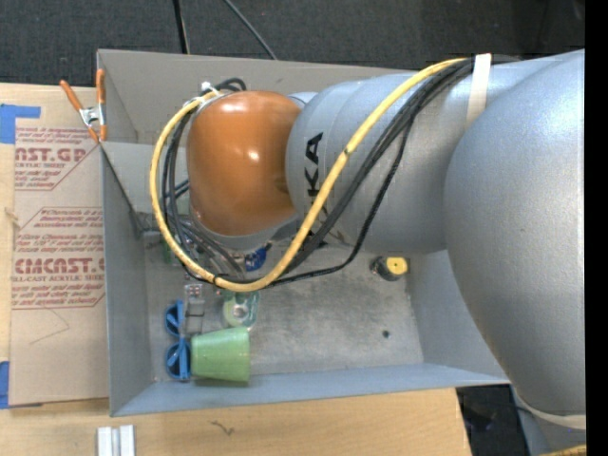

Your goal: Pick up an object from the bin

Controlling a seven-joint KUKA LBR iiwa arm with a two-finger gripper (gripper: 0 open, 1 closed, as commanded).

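Part of my gripper (195, 299) pokes out from under the arm's orange cover, at the bin's near left. Just below it lies a light green plastic cup (221, 354) on its side, against the bin's near wall. A blue plastic thing with loops (176, 338) lies left of the cup, close beside the gripper. A small round greenish clear thing (238, 308) sits just right of the gripper, above the cup. Most of the gripper is hidden by the cover.
A small yellow thing (390, 267) lies on the bin floor further right, near the arm. A bit of something blue (255, 256) peeks out under the cables. The arm and its cover hide the far half of the bin.
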